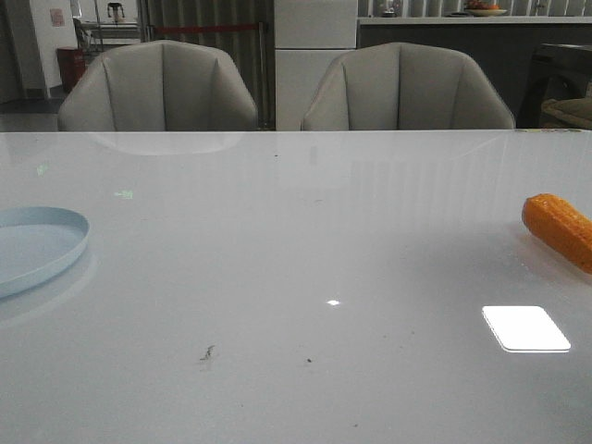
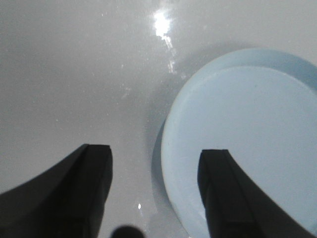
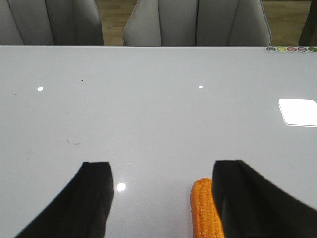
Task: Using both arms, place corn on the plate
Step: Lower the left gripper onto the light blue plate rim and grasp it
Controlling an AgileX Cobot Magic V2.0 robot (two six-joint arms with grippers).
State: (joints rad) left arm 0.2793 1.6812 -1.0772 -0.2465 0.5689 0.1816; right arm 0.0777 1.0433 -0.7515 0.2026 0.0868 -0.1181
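The orange corn (image 1: 561,230) lies on the white table at the far right edge of the front view. The pale blue plate (image 1: 37,245) sits at the far left edge, partly cut off. Neither arm shows in the front view. In the left wrist view my left gripper (image 2: 156,163) is open and empty above the plate's rim (image 2: 168,148), one finger over the plate (image 2: 247,129), the other over bare table. In the right wrist view my right gripper (image 3: 161,171) is open, with the corn (image 3: 204,208) lying on the table well below the fingers.
Two grey chairs (image 1: 162,88) (image 1: 407,88) stand behind the table's far edge. A bright window reflection (image 1: 525,327) lies on the table (image 1: 305,277) at the front right. Small coloured stickers (image 3: 292,49) sit at the table's far corner.
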